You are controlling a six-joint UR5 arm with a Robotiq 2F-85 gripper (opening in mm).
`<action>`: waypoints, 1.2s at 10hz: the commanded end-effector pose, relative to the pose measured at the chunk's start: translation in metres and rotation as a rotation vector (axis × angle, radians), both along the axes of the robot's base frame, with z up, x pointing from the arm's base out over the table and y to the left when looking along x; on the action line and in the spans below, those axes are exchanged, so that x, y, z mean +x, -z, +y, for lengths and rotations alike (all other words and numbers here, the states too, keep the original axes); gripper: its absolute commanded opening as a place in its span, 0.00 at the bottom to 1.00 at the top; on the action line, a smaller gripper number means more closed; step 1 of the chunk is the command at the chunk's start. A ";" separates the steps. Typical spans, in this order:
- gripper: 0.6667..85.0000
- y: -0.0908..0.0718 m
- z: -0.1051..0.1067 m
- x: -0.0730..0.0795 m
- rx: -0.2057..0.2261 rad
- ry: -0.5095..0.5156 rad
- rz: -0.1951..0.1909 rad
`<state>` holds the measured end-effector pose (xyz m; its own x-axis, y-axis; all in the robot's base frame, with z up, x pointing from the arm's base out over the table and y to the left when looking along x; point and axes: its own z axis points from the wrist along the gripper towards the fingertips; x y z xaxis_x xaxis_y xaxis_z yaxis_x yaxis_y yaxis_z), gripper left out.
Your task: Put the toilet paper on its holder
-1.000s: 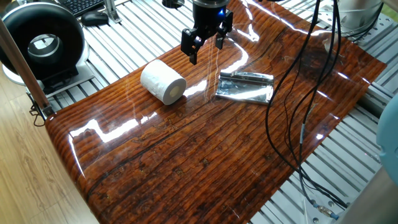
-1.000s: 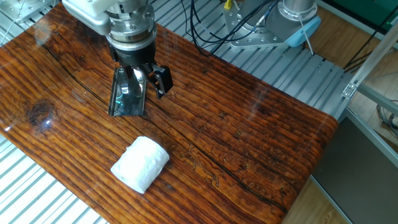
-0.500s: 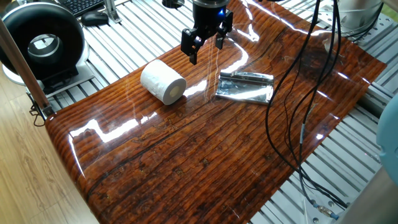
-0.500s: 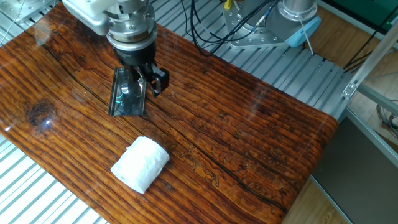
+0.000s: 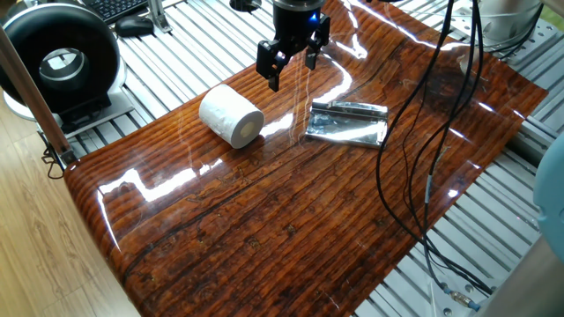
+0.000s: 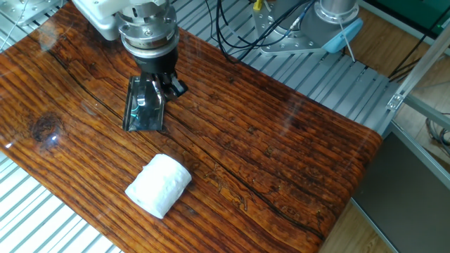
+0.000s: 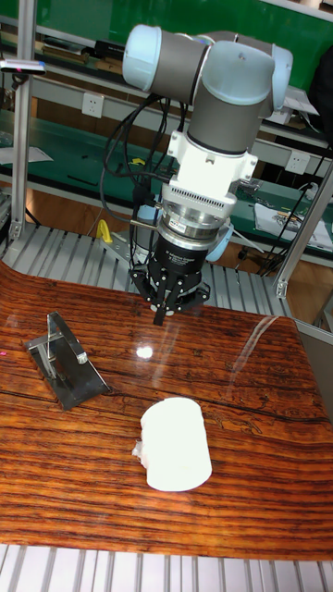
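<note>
The toilet paper (image 5: 231, 115) is a white roll lying on its side on the wooden table, and it also shows in the other fixed view (image 6: 159, 185) and the tall fixed view (image 7: 176, 444). The holder (image 5: 347, 123), a shiny silver bracket, lies flat on the table to the roll's right (image 6: 144, 105) (image 7: 65, 363). My gripper (image 5: 292, 72) hangs nearly shut and empty above the table, behind the gap between roll and holder. In the other fixed view the gripper (image 6: 167, 88) sits just over the holder's far end. The gripper (image 7: 171, 305) points straight down.
A black round device (image 5: 57, 62) and a keyboard (image 5: 119, 7) stand off the table's left end. Black cables (image 5: 423, 132) hang over the table's right side. The arm's base (image 6: 330, 21) is mounted past the far edge, on the slatted metal frame (image 6: 309, 77).
In the other fixed view the gripper has nearly closed, so its fingers are now close together. Roll and holder have not moved.
</note>
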<state>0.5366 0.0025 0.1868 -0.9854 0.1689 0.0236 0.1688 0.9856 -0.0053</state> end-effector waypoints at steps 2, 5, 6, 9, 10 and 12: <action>0.25 0.002 0.018 0.018 0.053 -0.058 -0.088; 0.50 0.002 0.026 0.029 0.065 -0.143 -0.112; 0.53 0.002 0.035 0.035 0.075 -0.151 -0.117; 0.68 0.008 0.055 0.047 0.119 -0.199 -0.129; 0.69 0.008 0.060 0.053 0.121 -0.200 -0.134; 0.70 0.013 0.059 0.066 0.102 -0.239 -0.162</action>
<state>0.5875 0.0530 0.1768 -0.9945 -0.0270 -0.1013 -0.0369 0.9946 0.0972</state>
